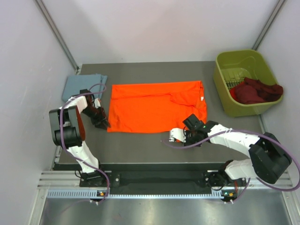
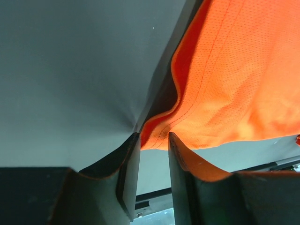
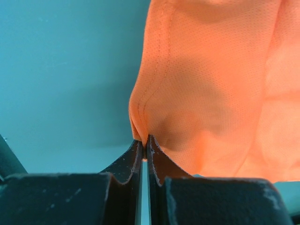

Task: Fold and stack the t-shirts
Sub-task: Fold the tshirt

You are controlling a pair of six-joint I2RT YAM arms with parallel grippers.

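Flanking orange shirt [image 1: 154,105], grey-blue shirt [image 1: 83,85], bin [image 1: 238,53] holding maroon shirt [image 1: 255,90]

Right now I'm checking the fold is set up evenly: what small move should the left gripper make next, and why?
Probably close the left gripper on the corner of the orange t-shirt. Its jaws stand apart with the hem between them, while the right gripper is shut on the near edge, so only one side is held.
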